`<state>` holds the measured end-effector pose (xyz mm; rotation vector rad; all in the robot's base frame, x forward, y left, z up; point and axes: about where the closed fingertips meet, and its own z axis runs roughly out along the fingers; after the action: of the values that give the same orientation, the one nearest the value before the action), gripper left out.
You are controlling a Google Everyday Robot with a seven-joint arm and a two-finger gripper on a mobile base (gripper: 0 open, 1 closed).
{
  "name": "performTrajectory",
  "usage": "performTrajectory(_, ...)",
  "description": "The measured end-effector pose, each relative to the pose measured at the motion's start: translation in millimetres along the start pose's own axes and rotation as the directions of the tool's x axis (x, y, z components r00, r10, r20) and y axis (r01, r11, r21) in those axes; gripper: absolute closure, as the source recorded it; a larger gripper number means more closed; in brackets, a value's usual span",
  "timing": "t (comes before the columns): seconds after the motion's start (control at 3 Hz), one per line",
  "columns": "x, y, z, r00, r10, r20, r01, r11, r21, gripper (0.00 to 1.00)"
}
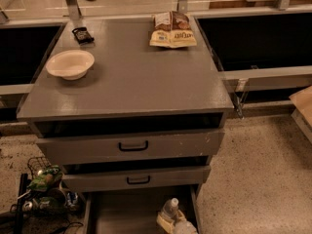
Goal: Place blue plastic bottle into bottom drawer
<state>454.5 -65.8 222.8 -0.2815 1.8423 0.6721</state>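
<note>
The blue plastic bottle (170, 208) shows its white cap and clear neck at the bottom edge of the camera view, standing over the right part of the open bottom drawer (122, 213). My gripper (176, 224) is a pale shape right at the bottle's lower body, mostly cut off by the frame's bottom edge. The bottle's lower half is hidden. The two upper drawers (131, 145) with black bar handles are slightly ajar.
On the grey cabinet top (126, 77) sit a white bowl (70, 64) at the left, a snack bag (172, 29) at the back right and a small dark item (82, 34). A wire basket with clutter (44, 189) stands on the floor at the left.
</note>
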Motion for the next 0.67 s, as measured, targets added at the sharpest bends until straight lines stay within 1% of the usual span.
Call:
performTrajectory(0.33,3.9,3.1,4.4,0.999,-0.040,-0.030,0.040,0.9991,0.013,1.00)
performTrajectory(0.67,12.8,3.1,8.3,0.993,-0.088,-0.082,0.091,0.9953,0.033,1.00)
